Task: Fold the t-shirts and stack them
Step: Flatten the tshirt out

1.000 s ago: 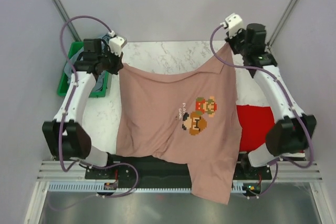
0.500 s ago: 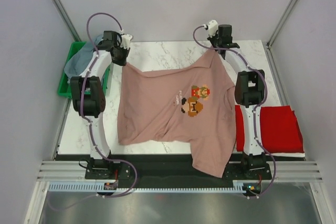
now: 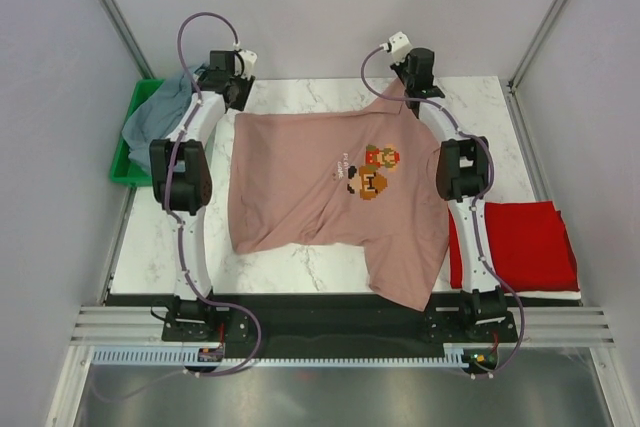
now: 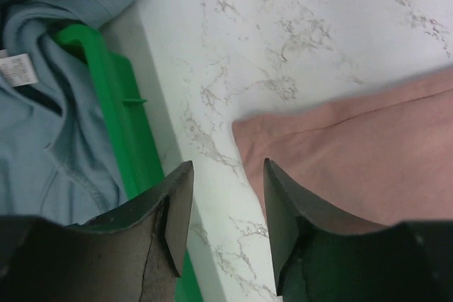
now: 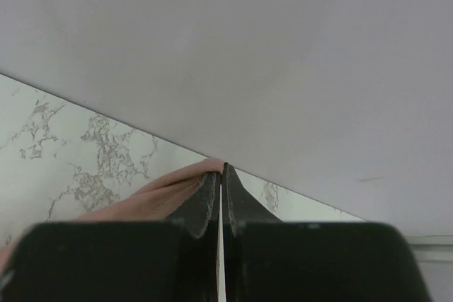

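Pink t-shirt (image 3: pixel 320 197) corner past table (image 3: pixel 300 272) edge

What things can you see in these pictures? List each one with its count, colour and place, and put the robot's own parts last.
pink t-shirt: one, dusty pink with a pixel print, spread across the middle of the table, one corner hanging over the near edge
red t-shirt: one, red, folded at the table's near right corner
grey-blue t-shirt: one, grey-blue, bunched in the bin
green bin: one, green, beside the table's far left edge
table: one, white marble, under the pink and red shirts
left gripper: one, black fingers, open over the pink t-shirt's far left corner
right gripper: one, black fingers, shut on the pink t-shirt's far right corner
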You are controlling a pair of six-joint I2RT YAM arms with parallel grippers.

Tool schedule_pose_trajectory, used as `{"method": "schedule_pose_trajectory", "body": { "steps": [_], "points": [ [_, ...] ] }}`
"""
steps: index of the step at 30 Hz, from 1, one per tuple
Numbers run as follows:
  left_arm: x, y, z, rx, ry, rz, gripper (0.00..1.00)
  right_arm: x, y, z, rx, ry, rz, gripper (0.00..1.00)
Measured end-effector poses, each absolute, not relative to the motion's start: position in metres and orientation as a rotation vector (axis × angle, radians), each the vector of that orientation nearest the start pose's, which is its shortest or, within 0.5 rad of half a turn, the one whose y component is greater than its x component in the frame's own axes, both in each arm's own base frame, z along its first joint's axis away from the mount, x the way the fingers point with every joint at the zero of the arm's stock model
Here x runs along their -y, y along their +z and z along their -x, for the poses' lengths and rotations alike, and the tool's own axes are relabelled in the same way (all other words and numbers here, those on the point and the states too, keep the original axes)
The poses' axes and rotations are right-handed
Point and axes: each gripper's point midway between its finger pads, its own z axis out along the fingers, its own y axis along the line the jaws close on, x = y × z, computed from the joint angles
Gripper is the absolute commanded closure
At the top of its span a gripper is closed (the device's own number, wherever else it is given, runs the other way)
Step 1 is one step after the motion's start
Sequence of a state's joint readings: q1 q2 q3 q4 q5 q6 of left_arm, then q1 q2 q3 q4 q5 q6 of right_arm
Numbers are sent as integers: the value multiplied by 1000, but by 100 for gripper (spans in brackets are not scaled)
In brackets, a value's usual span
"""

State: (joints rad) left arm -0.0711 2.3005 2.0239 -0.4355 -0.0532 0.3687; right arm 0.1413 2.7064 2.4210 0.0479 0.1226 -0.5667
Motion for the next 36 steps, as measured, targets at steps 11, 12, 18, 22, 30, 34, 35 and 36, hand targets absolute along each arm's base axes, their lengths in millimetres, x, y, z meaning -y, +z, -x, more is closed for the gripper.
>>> {"method": "schedule_pose_trajectory", "body": {
  "steps": [11,12,18,22,30,34,35,36],
  "points": [
    [39,225,-522,-2279,14,-406,51,-57,153,-733,-1688,-516,463,34],
    [46,228,-502,-2296,-48,-416,51,-56,160,-730,-1687,-520,455,34],
    [73,173,-363,-2643,-386,-511,67,-52,207,-695,-1729,-481,444,35],
    [79,125,-296,-2910,-577,-557,55,-63,218,-653,-1816,-360,551,34],
    [74,97,-234,-3122,-669,-607,44,-80,139,-567,-2106,-163,794,32],
    [70,90,-221,-3176,-659,-620,43,-80,96,-534,-2248,-93,846,32],
    [68,88,-219,-3188,-644,-626,43,-80,90,-529,-2269,-78,851,32],
    [65,85,-217,-3205,-625,-637,43,-81,87,-524,-2285,-63,853,32]
  ]
}}
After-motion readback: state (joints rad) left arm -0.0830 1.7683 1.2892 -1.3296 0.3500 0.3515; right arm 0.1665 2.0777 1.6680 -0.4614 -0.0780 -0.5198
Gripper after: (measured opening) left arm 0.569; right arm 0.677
